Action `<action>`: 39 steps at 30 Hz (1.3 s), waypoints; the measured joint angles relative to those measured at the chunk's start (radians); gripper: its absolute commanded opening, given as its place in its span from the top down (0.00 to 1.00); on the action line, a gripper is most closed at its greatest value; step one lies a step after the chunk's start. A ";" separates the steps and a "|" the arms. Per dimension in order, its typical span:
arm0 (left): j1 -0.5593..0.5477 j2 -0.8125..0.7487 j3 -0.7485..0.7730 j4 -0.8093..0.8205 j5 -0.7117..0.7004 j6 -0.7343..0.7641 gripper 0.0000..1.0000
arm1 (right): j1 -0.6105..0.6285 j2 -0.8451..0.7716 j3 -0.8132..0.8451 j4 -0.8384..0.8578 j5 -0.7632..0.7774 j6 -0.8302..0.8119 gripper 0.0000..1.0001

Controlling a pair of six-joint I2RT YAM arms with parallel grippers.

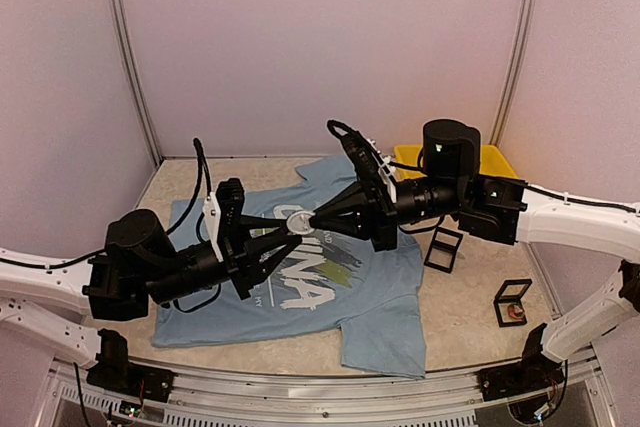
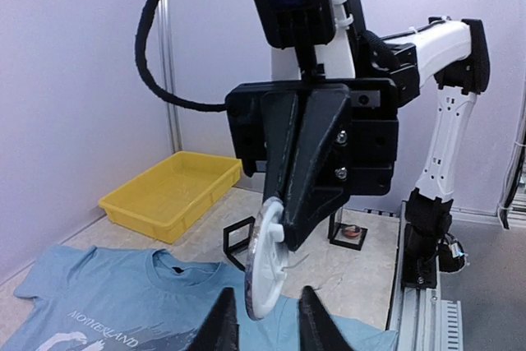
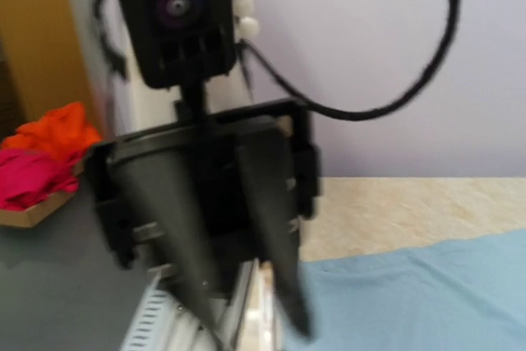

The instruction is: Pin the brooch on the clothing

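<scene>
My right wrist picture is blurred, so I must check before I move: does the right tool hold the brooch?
Observer: Yes. In the left wrist view the right tool is shut on the upper edge of the white round brooch.
Operator: And where does the left tool stand?
Observer: The left tool is just under it. Its fingertips stand a little apart, with the lower edge of the brooch between them.
Operator: Are both tools over the clothing?
Observer: Yes. In the top view they meet tip to tip above the printed chest of the light blue T-shirt.
</scene>
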 measured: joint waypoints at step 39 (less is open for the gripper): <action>0.281 1.021 0.520 -0.356 0.220 0.132 0.22 | -0.449 0.254 -0.375 0.230 0.339 0.214 1.00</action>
